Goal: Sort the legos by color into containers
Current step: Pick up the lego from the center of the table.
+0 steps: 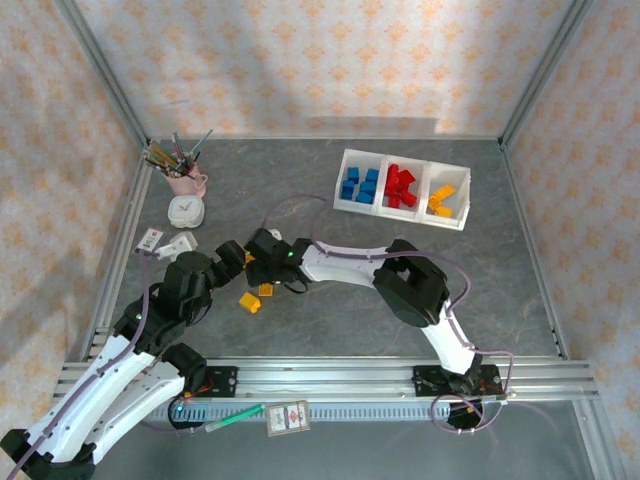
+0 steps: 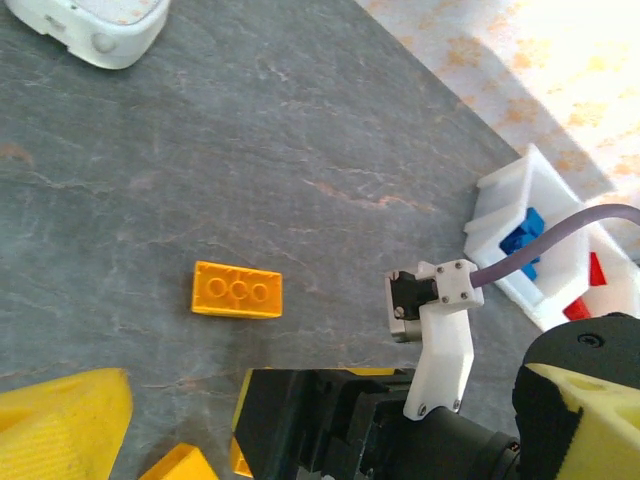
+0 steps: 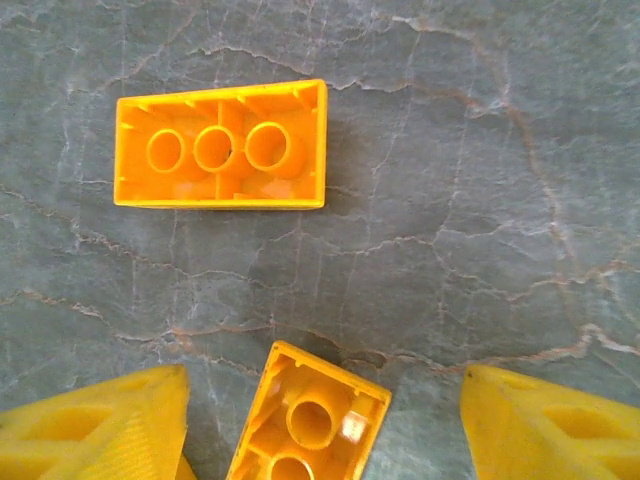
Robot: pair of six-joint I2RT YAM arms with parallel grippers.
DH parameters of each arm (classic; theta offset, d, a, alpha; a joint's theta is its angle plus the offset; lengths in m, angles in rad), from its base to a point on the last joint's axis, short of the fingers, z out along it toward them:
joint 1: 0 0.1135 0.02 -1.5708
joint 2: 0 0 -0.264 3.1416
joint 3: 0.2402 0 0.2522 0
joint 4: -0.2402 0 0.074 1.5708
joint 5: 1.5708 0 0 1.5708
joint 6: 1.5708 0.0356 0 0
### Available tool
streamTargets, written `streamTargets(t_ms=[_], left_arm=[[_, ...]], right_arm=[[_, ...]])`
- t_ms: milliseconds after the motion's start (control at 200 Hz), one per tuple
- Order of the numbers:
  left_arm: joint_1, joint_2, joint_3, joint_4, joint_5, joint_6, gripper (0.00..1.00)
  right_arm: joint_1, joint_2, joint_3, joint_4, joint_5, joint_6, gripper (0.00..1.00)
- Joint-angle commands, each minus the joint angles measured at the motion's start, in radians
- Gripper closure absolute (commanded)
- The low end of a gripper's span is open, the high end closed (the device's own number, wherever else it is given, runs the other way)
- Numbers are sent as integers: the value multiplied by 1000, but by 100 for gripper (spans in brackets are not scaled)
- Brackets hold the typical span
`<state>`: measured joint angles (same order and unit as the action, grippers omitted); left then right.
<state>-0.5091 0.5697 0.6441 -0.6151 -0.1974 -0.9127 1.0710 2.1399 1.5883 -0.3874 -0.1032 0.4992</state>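
Observation:
Two yellow-orange legos lie upside down on the grey table. My right gripper (image 3: pixel 322 385) is open, and its yellow fingers (image 3: pixel 95 425) stand on either side of the short brick (image 3: pixel 310 420) without touching it. The long brick (image 3: pixel 220 145) lies just beyond it. From above, yellow-orange bricks (image 1: pixel 266 290) (image 1: pixel 250 302) show beside the right gripper (image 1: pixel 268 275). My left gripper (image 1: pixel 238 265) is open right beside it. In the left wrist view the left gripper (image 2: pixel 320 400) holds nothing, the right arm's wrist crosses between its jaws, and the long brick (image 2: pixel 237 290) lies ahead. The white tray (image 1: pixel 455 222) holds blue, red and yellow-orange legos in separate compartments.
A pink cup of pens (image 1: pixel 185 178) and a white round gadget (image 1: pixel 186 211) stand at the back left, with a small white item (image 1: pixel 150 238) near them. A card (image 1: pixel 287 418) and a green pen (image 1: pixel 235 418) rest on the front rail. Metal frame rails border the table.

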Motion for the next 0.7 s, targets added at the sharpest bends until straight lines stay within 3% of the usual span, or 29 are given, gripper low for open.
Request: streamTargets(t_ms=[0, 425, 691], left_arm=[[3, -5, 5, -5, -19, -10, 1], [3, 7, -1, 20, -8, -12, 1], [3, 13, 3, 40, -1, -8, 1]], right_arm=[[20, 49, 56, -63, 44, 23, 33], [40, 90, 62, -133, 128, 28, 52], [39, 34, -13, -118, 162, 48, 73]])
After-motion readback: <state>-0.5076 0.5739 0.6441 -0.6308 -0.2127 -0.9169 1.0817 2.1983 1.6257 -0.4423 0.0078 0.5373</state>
